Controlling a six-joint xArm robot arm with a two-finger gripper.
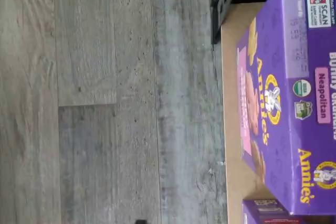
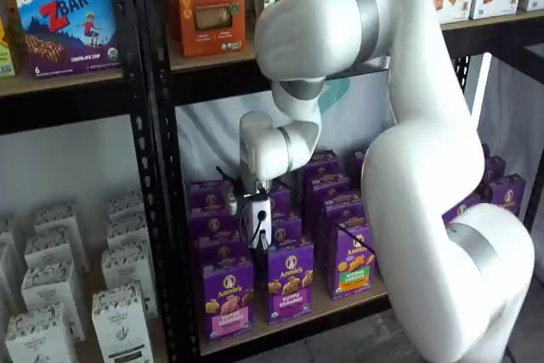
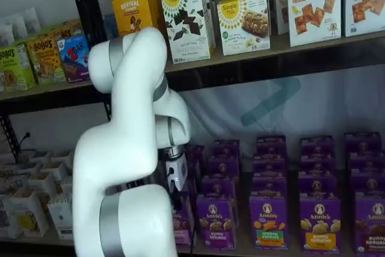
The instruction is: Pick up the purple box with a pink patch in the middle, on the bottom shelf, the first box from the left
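Shelf views both show the white arm (image 2: 425, 167) filling much of the scene and hiding part of the bottom shelf (image 2: 297, 319). That shelf carries rows of purple cartons; in a shelf view the arm (image 3: 129, 167) covers its left end, so the leftmost front carton is only a sliver there.

The purple box (image 2: 228, 297), with its pink band, stands upright at the near left corner of the bottom shelf, just beside a carton with a purple band (image 2: 290, 280) on its right.

The gripper's white body (image 2: 257, 220) hangs above and just behind the purple box. Its black fingers cannot be made out against the cartons; the jaws stand at their widest and hold nothing.

Wrist view, turned on its side, shows the purple box (image 1: 286, 103) cut off at the frame edge, the tan board under it and grey floor planks (image 1: 105, 98) beyond.
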